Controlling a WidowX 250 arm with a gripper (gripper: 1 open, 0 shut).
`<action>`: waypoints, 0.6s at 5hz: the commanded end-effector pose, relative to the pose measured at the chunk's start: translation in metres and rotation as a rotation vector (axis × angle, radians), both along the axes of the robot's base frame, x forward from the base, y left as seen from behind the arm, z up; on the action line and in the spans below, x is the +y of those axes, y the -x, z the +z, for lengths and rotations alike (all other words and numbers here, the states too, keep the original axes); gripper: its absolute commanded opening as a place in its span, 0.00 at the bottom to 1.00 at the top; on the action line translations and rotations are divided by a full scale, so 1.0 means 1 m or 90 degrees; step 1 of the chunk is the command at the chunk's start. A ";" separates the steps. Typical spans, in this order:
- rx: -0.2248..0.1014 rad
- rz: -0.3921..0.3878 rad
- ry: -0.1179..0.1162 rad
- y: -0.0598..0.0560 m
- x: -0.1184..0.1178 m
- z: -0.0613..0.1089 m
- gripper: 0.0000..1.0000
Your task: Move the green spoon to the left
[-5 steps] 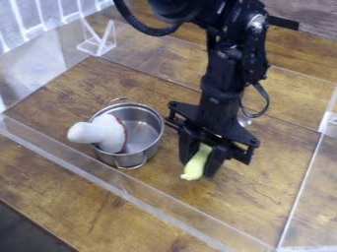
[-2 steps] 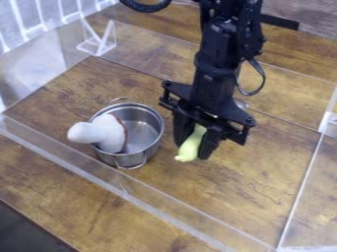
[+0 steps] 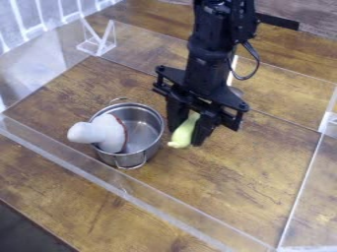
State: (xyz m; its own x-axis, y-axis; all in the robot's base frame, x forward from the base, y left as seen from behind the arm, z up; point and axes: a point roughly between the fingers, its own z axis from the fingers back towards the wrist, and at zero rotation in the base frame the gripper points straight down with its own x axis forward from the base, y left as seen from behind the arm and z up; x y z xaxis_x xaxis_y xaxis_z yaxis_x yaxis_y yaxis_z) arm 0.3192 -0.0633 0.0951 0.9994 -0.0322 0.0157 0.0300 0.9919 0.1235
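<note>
Green spoon [image 3: 184,131] | between fingertips, handle showing below | gripper [image 3: 182,136] clamped on spoon

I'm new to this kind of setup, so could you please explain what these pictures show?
You are looking at one black robot arm reaching down over a brown wooden work surface with clear see-through panels around it. A single camera looks down at the scene from above at a slant. The arm's black gripper is closed on a spoon with a yellow-green handle, holding it beside a round silver metal pot. A white mushroom-shaped object leans in the pot.
</note>
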 end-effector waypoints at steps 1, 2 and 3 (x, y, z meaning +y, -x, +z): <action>-0.085 0.016 0.009 -0.011 0.021 0.051 0.00; -0.099 0.027 -0.001 -0.017 0.059 0.066 0.00; -0.111 0.052 -0.016 -0.019 0.100 0.076 0.00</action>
